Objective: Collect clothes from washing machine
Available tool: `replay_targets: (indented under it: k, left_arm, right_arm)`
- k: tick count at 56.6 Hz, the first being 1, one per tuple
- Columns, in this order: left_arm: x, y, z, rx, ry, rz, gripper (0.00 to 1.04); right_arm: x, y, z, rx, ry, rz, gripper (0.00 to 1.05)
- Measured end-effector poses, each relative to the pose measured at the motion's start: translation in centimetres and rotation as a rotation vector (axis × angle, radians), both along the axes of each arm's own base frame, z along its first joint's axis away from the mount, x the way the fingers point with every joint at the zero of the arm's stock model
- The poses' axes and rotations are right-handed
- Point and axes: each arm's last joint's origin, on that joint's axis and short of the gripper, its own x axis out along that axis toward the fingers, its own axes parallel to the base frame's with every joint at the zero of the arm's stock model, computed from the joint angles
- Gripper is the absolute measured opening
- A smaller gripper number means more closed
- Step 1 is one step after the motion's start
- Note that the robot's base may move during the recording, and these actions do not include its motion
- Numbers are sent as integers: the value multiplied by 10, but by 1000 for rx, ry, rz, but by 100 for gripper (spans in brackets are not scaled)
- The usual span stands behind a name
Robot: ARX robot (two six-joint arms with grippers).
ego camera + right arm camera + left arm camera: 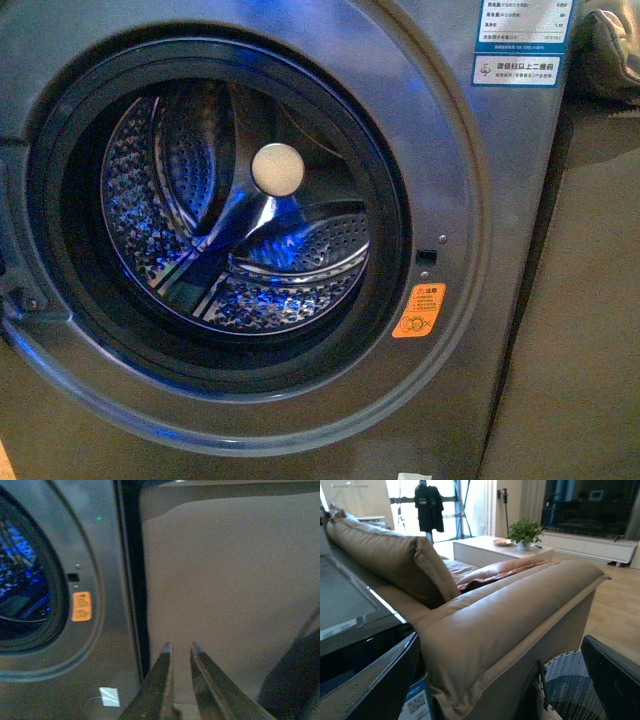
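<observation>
- The right gripper (pixel 180 652) shows at the bottom centre of its wrist view, its two dark fingers (pixel 160 680) tapering to points with only a thin gap between them, nearly closed, and nothing held in that gap.
- Those tips point toward a plain tan panel (pixel 225 590) that fills the right side of that view, apart from it as far as I can tell.
- The left gripper (pixel 500 680) shows as two broad dark fingers (pixel 385 680) at the lower left and lower right corners of its wrist view, set wide apart, with nothing between them.
- Between those fingers lies the armrest of a tan leather sofa (pixel 510 610), and below it, at the lower right, the rim of a grey-and-white woven basket (pixel 567 680).
- Farther back in that view are a pink cushion (pixel 495 570), a white low table (pixel 490 547) and a potted plant (pixel 525 530).
- The washing machine (pixel 470 260) fills the front view, a dark grey front-loader with its porthole open to the camera.
- Its perforated steel drum (pixel 180 180) sits left of centre, lit blue, and I see no clothes in the part that shows.
- An orange sticker (pixel 418 310) sits on the front, just right of the porthole ring.
- In the right wrist view the machine is on the left side, with a white tape patch (pixel 109 696) low on its front.
</observation>
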Motion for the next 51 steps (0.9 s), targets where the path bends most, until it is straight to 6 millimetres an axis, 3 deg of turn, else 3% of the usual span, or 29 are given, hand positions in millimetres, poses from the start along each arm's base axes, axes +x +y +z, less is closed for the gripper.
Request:
replay_targets:
  k: [2, 10, 14, 19, 23, 29, 35, 39, 51]
  left_arm:
    - [0, 0, 0, 0, 0, 0, 98]
    - [7, 5, 0, 9, 29, 43, 98]
    - [16, 24, 6, -11, 63, 150, 98]
    - [25, 83, -1, 34, 210, 420, 98]
    - [19, 134, -3, -12, 239, 608, 98]
    - [-4, 173, -17, -60, 274, 753, 98]
    - [-34, 184, -30, -96, 295, 742, 98]
    - [-43, 184, -36, -110, 307, 720, 98]
    - [-24, 175, -65, -125, 413, 742, 98]
  right_arm:
    - [-1, 0, 0, -3, 0, 0, 1]
    - [-5, 0, 0, -4, 0, 1, 2]
    - [-7, 0, 0, -4, -2, 3, 2]
    - [-9, 0, 0, -4, 0, 3, 2]
    - [-10, -1, 0, -3, -2, -3, 2]
    - [-12, -1, 0, -4, -2, -2, 2]
    - [-13, 0, 0, -4, 0, 5, 2]
    - [-14, -1, 0, -4, 0, 2, 2]
    - [-25, -1, -3, -4, 10, 2, 2]
